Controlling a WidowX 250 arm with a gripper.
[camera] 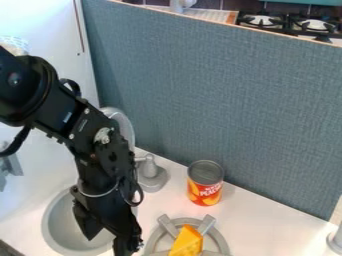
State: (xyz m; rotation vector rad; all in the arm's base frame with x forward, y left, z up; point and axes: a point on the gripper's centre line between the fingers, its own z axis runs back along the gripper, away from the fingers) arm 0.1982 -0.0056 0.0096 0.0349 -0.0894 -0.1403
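Observation:
The black gripper hangs over the right part of the round grey sink, its fingers apart and pointing down. Sink surface shows between them, with no object held. To its right, a yellow-orange cheese wedge sits on a grey round burner grate, a short way from the gripper. Behind the grate stands an upright can with a red and orange label and a grey top.
A grey faucet rises behind the sink, partly covered by the arm. A blue-grey panel borders the white counter at the back. Grey parts stand at the far left and the lower right edge.

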